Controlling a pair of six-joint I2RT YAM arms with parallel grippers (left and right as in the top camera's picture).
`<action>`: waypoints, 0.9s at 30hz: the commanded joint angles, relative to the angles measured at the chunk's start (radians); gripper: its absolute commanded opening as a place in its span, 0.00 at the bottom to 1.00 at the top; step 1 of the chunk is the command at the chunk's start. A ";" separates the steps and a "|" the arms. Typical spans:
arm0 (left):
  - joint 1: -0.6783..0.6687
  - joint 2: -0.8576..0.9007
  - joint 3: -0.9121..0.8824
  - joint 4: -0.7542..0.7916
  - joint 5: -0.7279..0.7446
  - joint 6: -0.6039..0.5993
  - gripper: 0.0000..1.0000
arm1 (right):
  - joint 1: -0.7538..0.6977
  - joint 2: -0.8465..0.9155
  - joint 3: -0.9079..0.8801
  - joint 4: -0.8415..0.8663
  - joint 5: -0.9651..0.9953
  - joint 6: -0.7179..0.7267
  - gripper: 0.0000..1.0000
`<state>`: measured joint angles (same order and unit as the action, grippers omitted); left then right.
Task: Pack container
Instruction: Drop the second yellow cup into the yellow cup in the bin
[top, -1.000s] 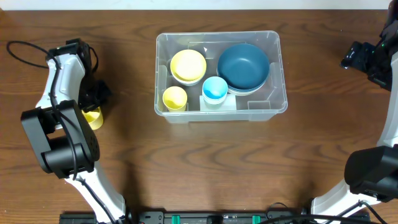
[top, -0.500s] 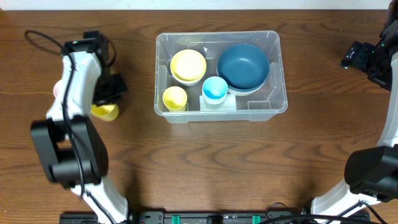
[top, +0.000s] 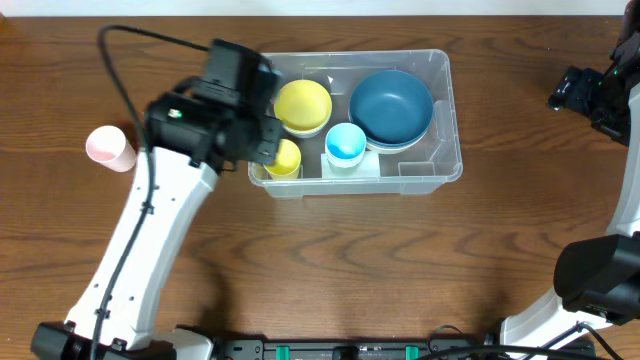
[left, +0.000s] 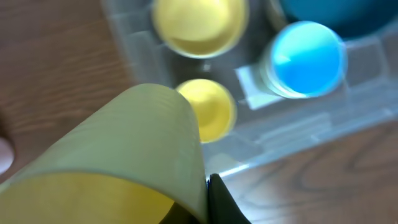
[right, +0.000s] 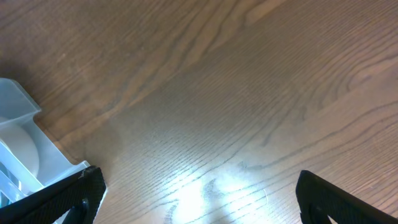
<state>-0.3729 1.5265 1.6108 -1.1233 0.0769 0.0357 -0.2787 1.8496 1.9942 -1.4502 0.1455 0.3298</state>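
Note:
The clear container (top: 452, 120) stands at the table's middle back. It holds a yellow bowl (top: 302, 106), a dark blue bowl (top: 391, 107), a light blue cup (top: 346, 143) and a small yellow cup (top: 284, 158). My left gripper (top: 262, 140) hangs over the container's left wall, shut on the rim of another yellow cup (left: 124, 162), which fills the left wrist view above the container (left: 298, 130). My right gripper (top: 590, 95) stands open at the far right edge, its fingers (right: 84, 193) wide apart over bare wood.
A pink cup (top: 110, 148) stands on the table at the far left. The left arm (top: 150, 240) stretches diagonally from the front edge to the container. A corner of the container (right: 25, 143) shows at the left of the right wrist view.
My left arm has swung right from the far left of the table to the container's left wall, carrying the yellow cup. The pink cup is now uncovered. The right arm has stayed still.

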 joint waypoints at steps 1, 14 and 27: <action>-0.064 0.034 0.002 0.008 -0.005 0.039 0.06 | -0.004 0.002 -0.001 -0.001 0.000 0.014 0.99; -0.106 0.242 -0.004 0.018 -0.094 -0.037 0.06 | -0.004 0.002 -0.001 -0.001 0.000 0.014 0.99; -0.100 0.338 -0.004 0.052 -0.097 -0.037 0.50 | -0.004 0.002 -0.001 -0.001 0.000 0.014 0.99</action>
<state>-0.4820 1.8687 1.6104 -1.0687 -0.0078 0.0032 -0.2787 1.8496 1.9942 -1.4502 0.1459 0.3298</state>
